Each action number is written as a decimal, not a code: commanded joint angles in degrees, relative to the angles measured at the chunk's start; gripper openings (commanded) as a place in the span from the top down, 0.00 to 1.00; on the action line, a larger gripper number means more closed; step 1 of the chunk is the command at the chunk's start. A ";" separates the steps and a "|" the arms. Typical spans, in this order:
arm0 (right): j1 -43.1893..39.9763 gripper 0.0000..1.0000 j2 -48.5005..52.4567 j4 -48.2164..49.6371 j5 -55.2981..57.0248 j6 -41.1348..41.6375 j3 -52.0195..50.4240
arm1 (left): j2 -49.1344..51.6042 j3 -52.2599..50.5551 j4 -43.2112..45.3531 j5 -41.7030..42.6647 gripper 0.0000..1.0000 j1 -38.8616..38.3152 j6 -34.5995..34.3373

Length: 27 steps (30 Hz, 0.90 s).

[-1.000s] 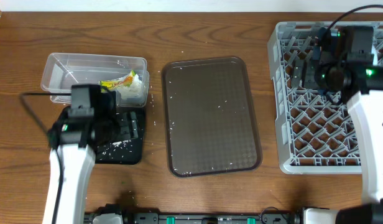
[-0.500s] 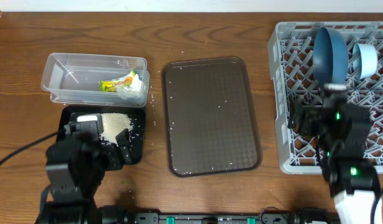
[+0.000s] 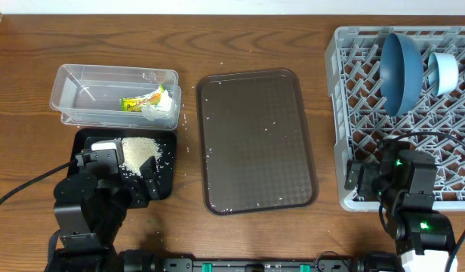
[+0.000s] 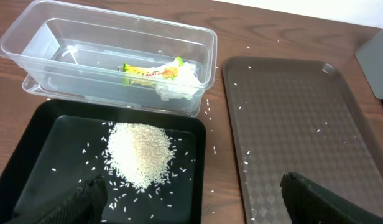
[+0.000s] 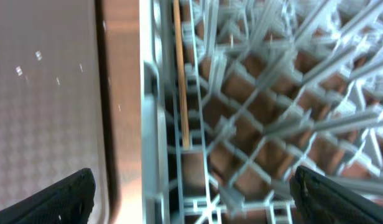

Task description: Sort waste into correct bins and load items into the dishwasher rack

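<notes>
Both hands are spread wide and hold nothing. The left hand (image 4: 191, 182) hangs low over the near end of the black tray (image 4: 48, 143), and the right hand (image 5: 193, 176) hovers above the near left corner of the dishwasher rack (image 3: 353, 113).

The sorting looks done. The snack wrapper (image 4: 151, 71) and the crumpled tissue (image 4: 179, 84) lie together at the right end of the clear tub (image 4: 30, 50). The rice (image 4: 140, 162) sits in a heap in the black tray, with stray grains scattered around it.

In the rack, the blue dish (image 3: 402, 64) stands on edge at the far side, and the mint-green bowl (image 3: 444, 72) stands just beside it. The wooden stick (image 5: 180, 74) lies flat along the wall nearest the brown serving tray (image 4: 303, 137). A pale rim at the picture's right edge may be the white bowl, but it is cut off. I cannot find the cup.

My judgement is that the task is at or near its end, with both arms drawn in close to their bases. What is left is a few white grains on the serving tray and on the table (image 3: 255, 38) beside the tub. These are too fine for a two-finger pinch, so the next move is probably just to park the arms, unless the cup needs loading.
</notes>
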 commanded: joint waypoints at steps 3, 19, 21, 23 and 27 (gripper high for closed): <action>-0.50 0.01 0.07 -3.32 0.37 0.52 -0.31 | -0.07 -0.50 0.04 -0.70 0.08 0.20 0.57; -0.50 0.01 0.07 -4.33 0.37 0.52 -0.31 | -0.07 -0.50 0.07 -0.70 0.08 0.20 0.57; -0.50 0.01 0.07 -4.33 0.37 0.52 -0.31 | -0.07 -0.50 0.07 -0.70 0.08 0.20 0.57; -0.50 0.01 0.07 -4.33 0.37 0.52 -0.31 | -0.07 -0.50 0.04 -0.70 0.08 0.20 0.57; -0.50 0.01 0.07 -4.33 0.37 0.50 -0.31 | -0.07 -0.50 0.04 -0.70 0.08 0.20 0.57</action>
